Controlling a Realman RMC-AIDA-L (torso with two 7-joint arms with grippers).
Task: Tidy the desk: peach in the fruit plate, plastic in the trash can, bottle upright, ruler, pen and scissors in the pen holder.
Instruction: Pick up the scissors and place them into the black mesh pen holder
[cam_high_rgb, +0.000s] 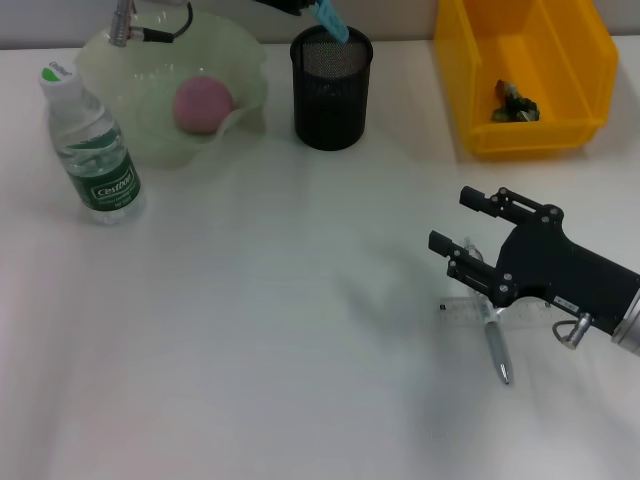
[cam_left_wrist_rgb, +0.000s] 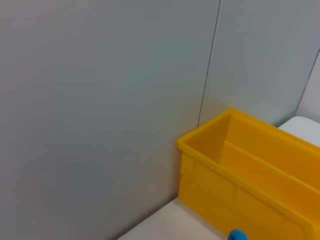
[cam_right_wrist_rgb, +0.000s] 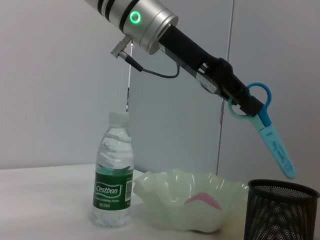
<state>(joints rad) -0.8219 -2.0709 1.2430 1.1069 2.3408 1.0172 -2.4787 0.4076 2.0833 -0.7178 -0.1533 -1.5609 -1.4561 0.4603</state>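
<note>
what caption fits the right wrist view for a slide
Left gripper holds scissors above pen holder.

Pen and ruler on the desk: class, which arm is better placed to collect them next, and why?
Right. The right gripper hovers open beside the pen and ruler; the left gripper holds the scissors above the pen holder.

Green label (cam_right_wrist_rgb: 108, 190) on bottle (cam_high_rgb: 91, 150) reads "Cestbon"; smaller print beneath unreadable.
</note>
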